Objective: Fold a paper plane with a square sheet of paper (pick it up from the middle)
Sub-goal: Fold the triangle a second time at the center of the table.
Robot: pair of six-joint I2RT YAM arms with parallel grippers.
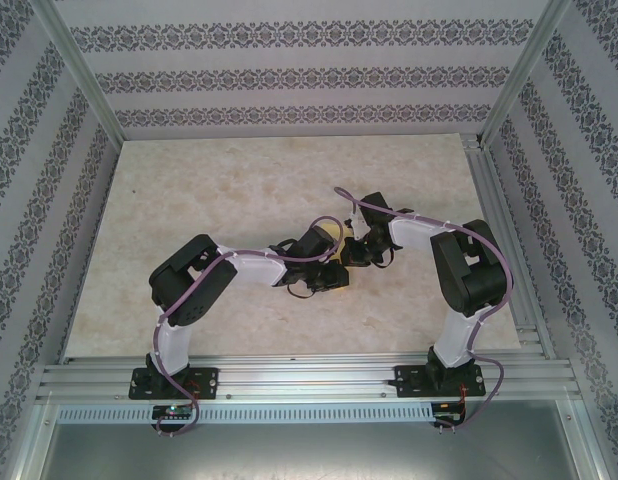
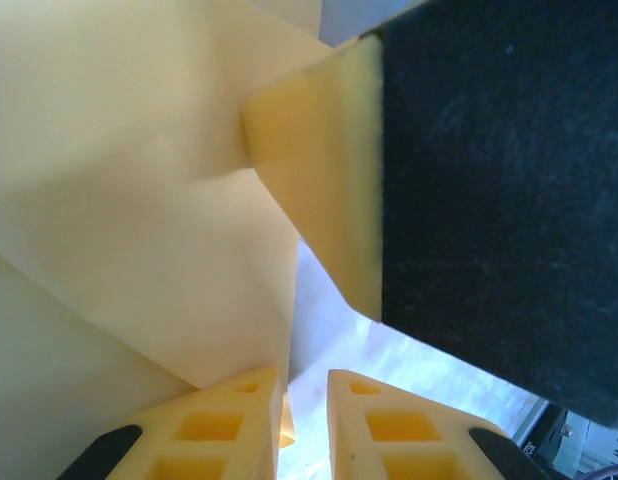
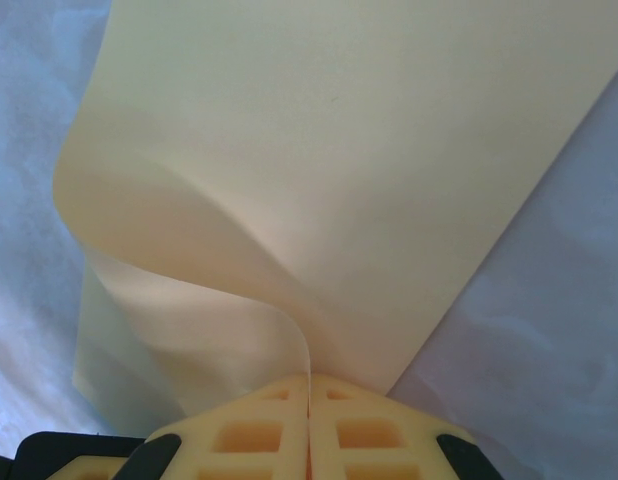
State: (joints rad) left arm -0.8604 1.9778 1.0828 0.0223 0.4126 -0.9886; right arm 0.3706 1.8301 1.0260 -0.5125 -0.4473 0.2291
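On the right gripper (image 3: 309,382), jaws pinch the curled square sheet of paper (image 3: 339,150); left gripper (image 2: 302,378) jaws spread beside it.

Beige marbled table top (image 1: 239,180), flat and matt, with no visible damage. Bounded on the right side by an aluminium side rail (image 1: 509,250) and along the near edge by a wider aluminium near rail (image 1: 309,380). Bolted to the near rail, well apart: left arm base (image 1: 174,382) and right arm base (image 1: 439,380). Near the middle of the top: pale-yellow square sheet of paper (image 3: 339,150), largely hidden from above. From the right wrist view: near portion curled upward off the surface, far portion low over the pale top. Contact with the top there not confirmable.
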